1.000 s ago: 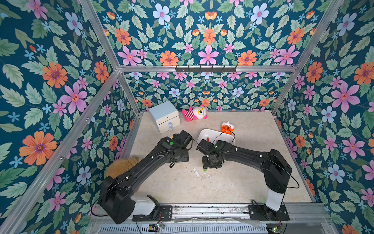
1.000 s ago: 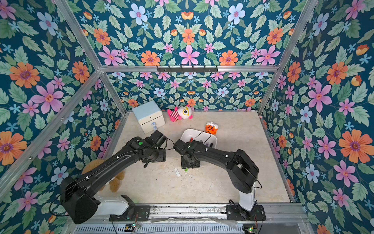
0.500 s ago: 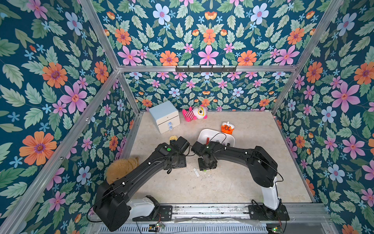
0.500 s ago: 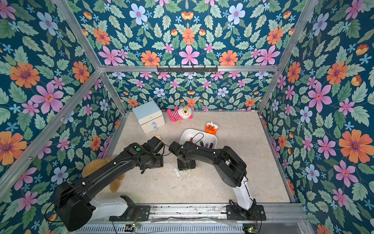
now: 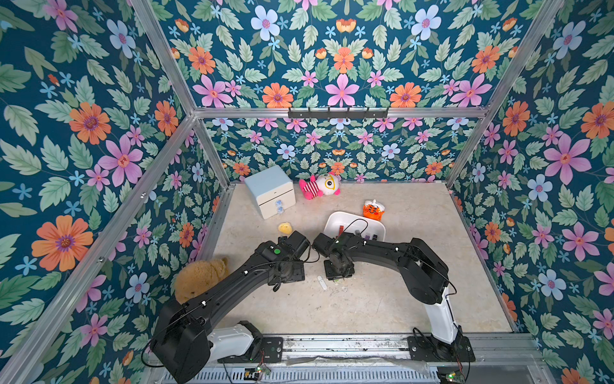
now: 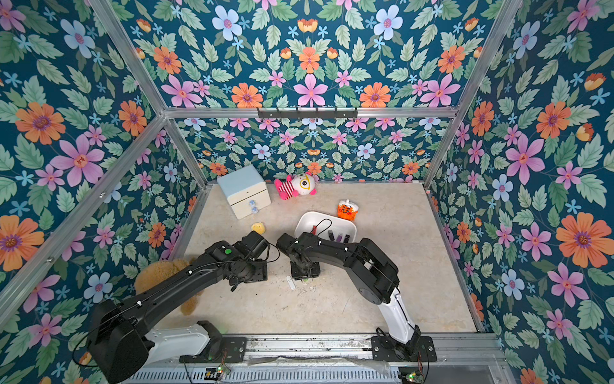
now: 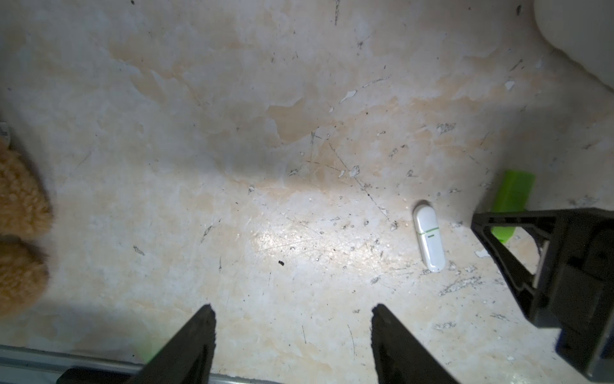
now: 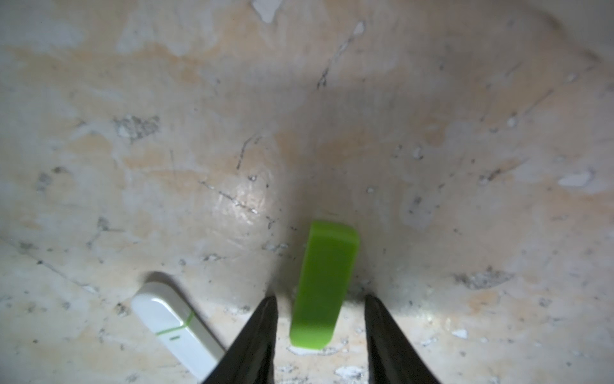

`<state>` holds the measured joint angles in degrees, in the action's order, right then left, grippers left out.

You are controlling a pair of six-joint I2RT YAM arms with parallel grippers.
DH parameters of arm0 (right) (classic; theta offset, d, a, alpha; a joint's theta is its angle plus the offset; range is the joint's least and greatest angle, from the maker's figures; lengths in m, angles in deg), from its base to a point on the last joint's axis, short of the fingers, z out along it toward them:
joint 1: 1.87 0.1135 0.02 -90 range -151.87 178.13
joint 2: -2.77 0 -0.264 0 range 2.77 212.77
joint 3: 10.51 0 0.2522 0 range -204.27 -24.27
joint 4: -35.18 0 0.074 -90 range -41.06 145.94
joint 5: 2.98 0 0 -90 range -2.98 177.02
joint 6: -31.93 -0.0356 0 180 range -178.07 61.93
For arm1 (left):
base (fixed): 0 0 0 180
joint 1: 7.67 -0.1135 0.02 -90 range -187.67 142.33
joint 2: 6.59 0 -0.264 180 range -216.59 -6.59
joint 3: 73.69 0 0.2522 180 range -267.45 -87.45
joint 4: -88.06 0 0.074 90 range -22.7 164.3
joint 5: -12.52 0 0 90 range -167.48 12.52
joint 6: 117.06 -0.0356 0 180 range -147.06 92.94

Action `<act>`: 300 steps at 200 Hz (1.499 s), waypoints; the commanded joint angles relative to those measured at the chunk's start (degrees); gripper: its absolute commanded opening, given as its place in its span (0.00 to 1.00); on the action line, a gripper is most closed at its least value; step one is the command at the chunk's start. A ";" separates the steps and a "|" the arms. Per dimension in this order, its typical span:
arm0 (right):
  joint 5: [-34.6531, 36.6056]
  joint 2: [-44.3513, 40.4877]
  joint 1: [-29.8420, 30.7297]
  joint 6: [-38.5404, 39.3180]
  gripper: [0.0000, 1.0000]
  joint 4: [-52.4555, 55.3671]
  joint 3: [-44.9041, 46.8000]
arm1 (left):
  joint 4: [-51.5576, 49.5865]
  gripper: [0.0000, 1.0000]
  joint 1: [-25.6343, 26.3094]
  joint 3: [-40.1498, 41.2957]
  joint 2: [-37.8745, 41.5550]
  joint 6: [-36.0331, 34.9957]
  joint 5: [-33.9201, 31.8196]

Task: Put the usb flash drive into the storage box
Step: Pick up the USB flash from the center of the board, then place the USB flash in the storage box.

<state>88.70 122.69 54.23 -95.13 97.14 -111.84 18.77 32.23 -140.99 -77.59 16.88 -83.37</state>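
The storage box [image 5: 335,220], a shallow white tub, sits on the scuffed beige table [image 5: 365,306] with a few small sticks, red, dark and purple, already lying inside it. On the near side of the box, outside it, a green USB flash drive [image 8: 324,286] lies flat on the table. The right gripper [image 8: 319,297] is lowered over it, one finger on each side of the drive. The fingers stand partly apart, and a thin strip of table shows between each fingertip and the plastic, so nothing is gripped. A white USB flash drive [image 8: 172,325] with a thin green band also lies near the box, off its near left corner and outside the fingers. Further to the near left of the box, the left gripper [image 7: 292,309] hovers with its fingers spread wide over bare table, holding nothing. An orange tiger toy [image 5: 373,210] sits just beside the box's far right corner. A brown teddy bear [image 5: 199,277] lies well apart, to the box's near left.
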 commanded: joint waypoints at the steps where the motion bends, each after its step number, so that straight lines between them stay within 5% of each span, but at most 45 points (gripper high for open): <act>1: 1.62 0.23 -0.87 1.39 0.46 0.23 -0.32 | 1.07 0.76 0.18 0.36 0.43 0.81 0.52; 92: 0.83 1.47 -1.25 3.24 0.30 0.31 -1.66 | 3.55 0.76 2.52 1.90 -1.14 2.51 1.58; 130: 0.83 0.14 -0.76 2.94 0.00 0.60 -0.64 | 5.59 0.76 4.97 1.69 -3.06 3.88 2.11; 208: 7.05 -13.31 -1.80 -0.23 0.00 7.40 -0.89 | 10.01 0.75 8.49 2.45 -6.51 5.96 2.63; 300: 7.30 -22.47 -18.37 6.63 0.00 8.50 5.35 | 15.88 0.74 8.32 -4.19 -19.88 3.44 6.49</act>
<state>95.65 100.37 38.44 -92.29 105.80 -106.35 33.59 40.58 -143.27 -95.14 21.84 -77.76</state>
